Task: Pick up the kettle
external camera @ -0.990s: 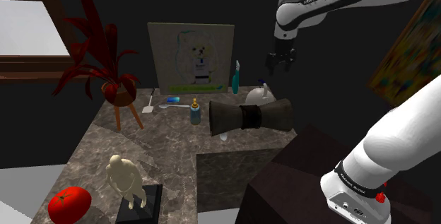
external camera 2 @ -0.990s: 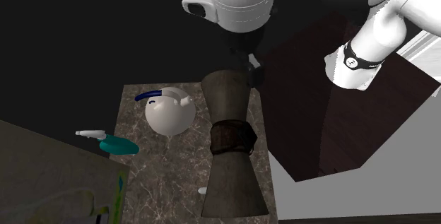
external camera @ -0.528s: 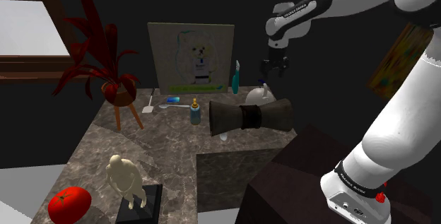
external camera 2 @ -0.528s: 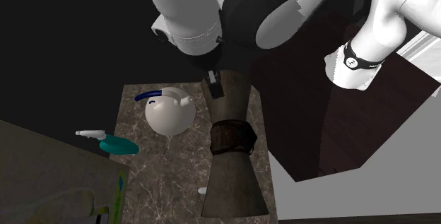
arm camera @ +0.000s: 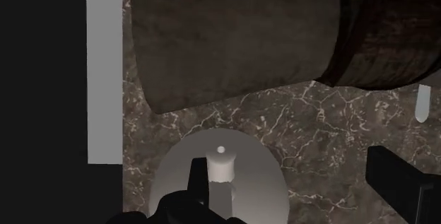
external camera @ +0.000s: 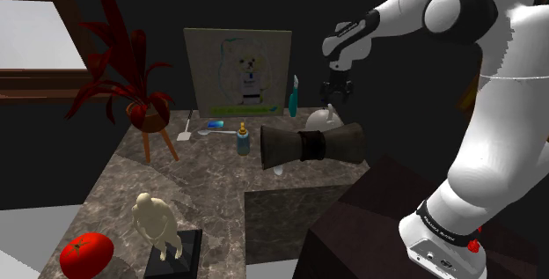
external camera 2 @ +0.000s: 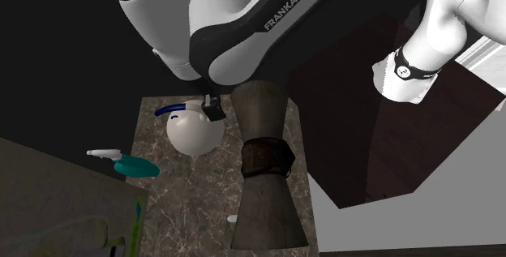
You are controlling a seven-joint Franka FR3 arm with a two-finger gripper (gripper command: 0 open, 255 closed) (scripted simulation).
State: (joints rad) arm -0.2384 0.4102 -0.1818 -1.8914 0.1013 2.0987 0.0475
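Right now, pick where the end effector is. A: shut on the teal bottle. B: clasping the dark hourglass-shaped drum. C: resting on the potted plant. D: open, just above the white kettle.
D: the end effector hangs just over the white kettle, its fingers standing apart in the wrist view.

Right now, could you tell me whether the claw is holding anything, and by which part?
Nothing is held: the claw hangs open above the white kettle.
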